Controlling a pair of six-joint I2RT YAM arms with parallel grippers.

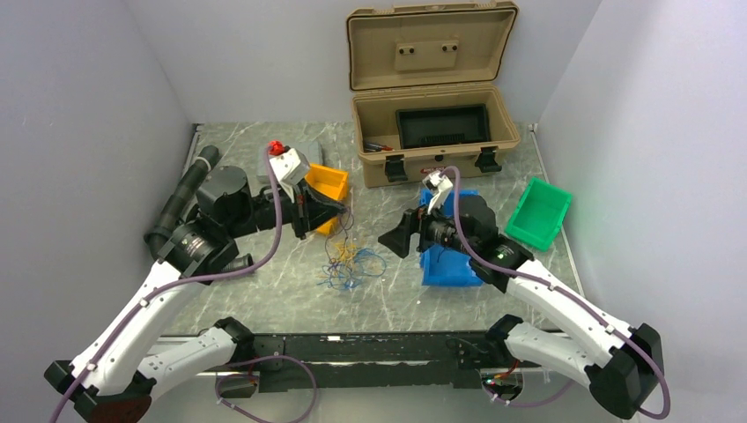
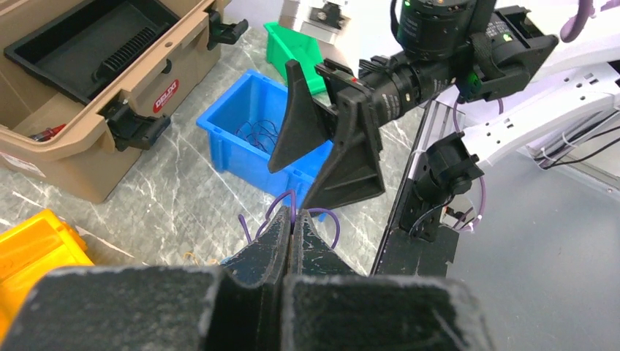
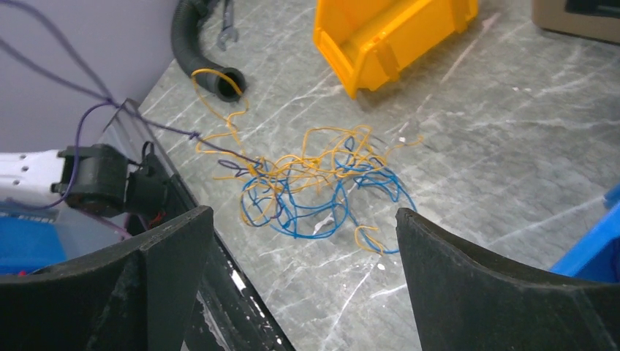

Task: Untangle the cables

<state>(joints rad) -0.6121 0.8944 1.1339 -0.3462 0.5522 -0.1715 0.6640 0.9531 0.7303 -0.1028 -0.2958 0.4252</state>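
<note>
Early going, judging by the knot. On the desk, between the two arms and just in front of a yellow bin: the cables, yellow, blue and dark strands looped through one another, not yet pulled apart. Already sorted, it seems: a few dark strands down in the blue bin by the right arm. Left to do: nearly all the yellow and blue. Left gripper pressed together, apparently pinching a purple strand looping out at its tips, with a thin line dropping from there to the knot in the overhead view. Right gripper spread wide and holding nothing, aimed at the knot from the blue bin's side. Round about: a green bin far right, an open tan case at the back, a black corrugated hose at the left edge with one yellow end close to its mouth. Nothing lying across the knot. In the way, mostly the two grippers themselves, close together over a small pile, and the yellow bin's wall just behind.
</note>
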